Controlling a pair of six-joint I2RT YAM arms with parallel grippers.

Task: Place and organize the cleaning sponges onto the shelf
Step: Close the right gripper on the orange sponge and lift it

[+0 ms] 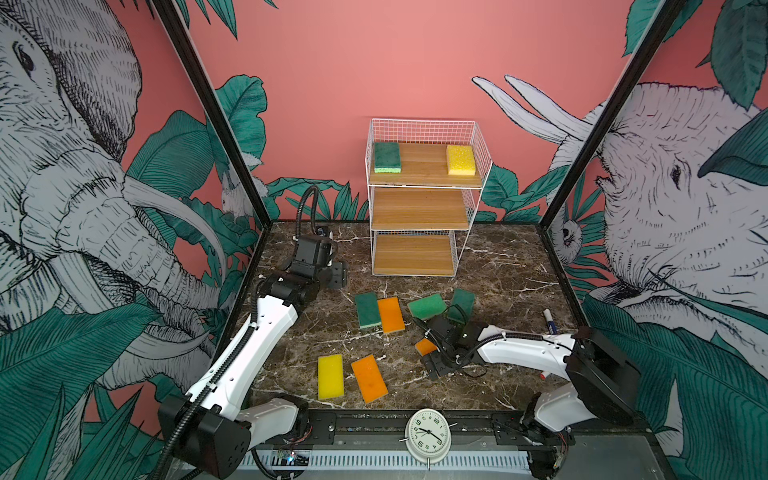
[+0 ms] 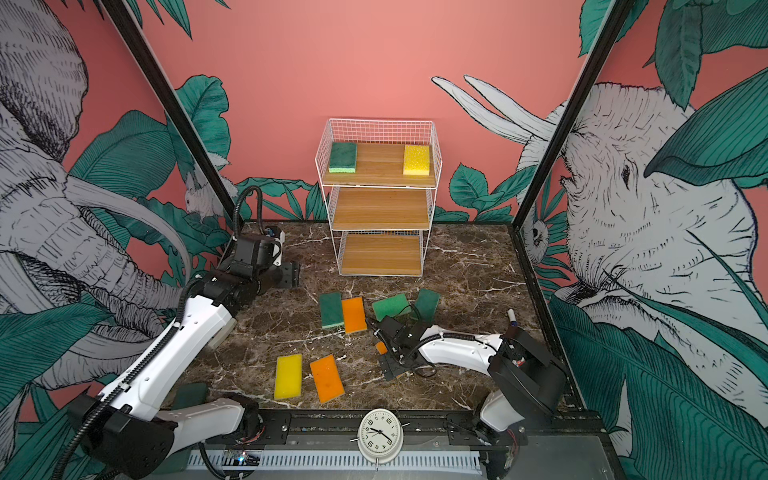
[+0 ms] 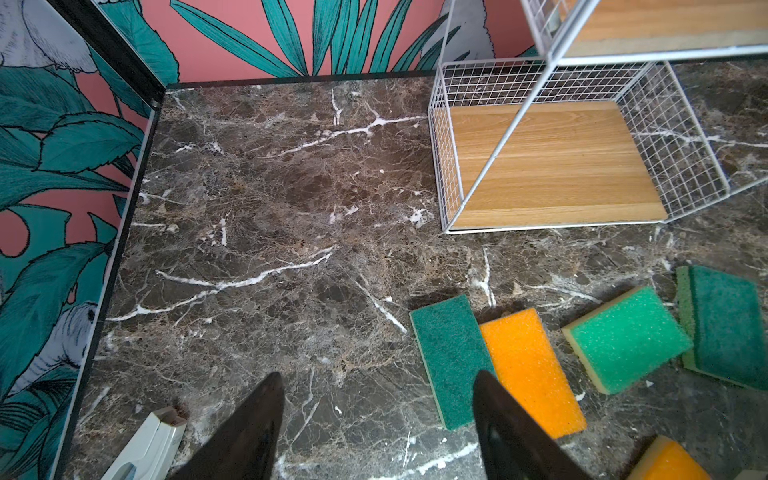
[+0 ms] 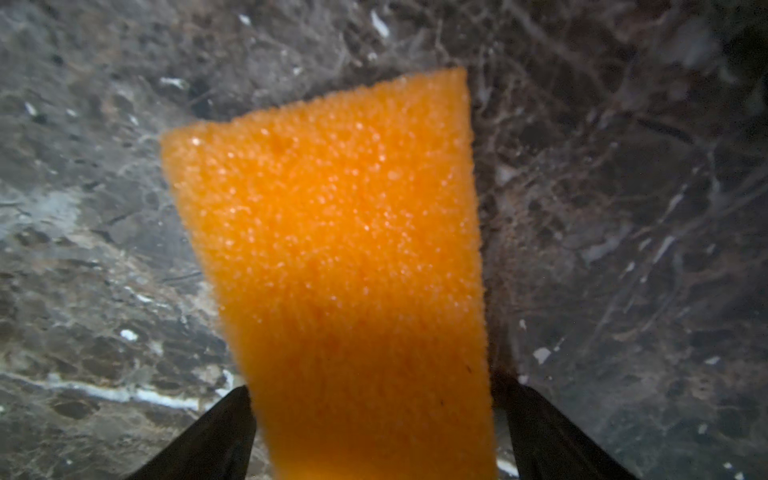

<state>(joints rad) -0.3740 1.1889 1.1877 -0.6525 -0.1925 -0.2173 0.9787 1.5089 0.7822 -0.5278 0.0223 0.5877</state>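
The right gripper [image 4: 372,388] is spread wide astride an orange sponge [image 4: 332,249] lying flat, one black fingertip just beside each long edge. The left gripper [image 3: 378,374], jaws partly apart and empty, hovers left of the shelf [image 1: 422,131], whose top board carries a green sponge [image 1: 387,157] and a yellow sponge [image 1: 460,159]. Six more sponges [image 1: 369,378] lie scattered on the dark marble tabletop [image 1: 498,266]. Pink walls [image 1: 374,62] show elephants and leaves.

The small rack of white wire grid and light brown wood-grain boards [image 1: 422,129] carries a dark green scouring sponge [image 1: 387,156] and a bright yellow foam sponge [image 1: 460,159] (speckled with pale pores). The dark brown marble tabletop [image 1: 498,266], veined in white, bears an orange foam sponge [image 1: 391,314], while the back wall [image 1: 374,62] is salmon pink with teal leaves.
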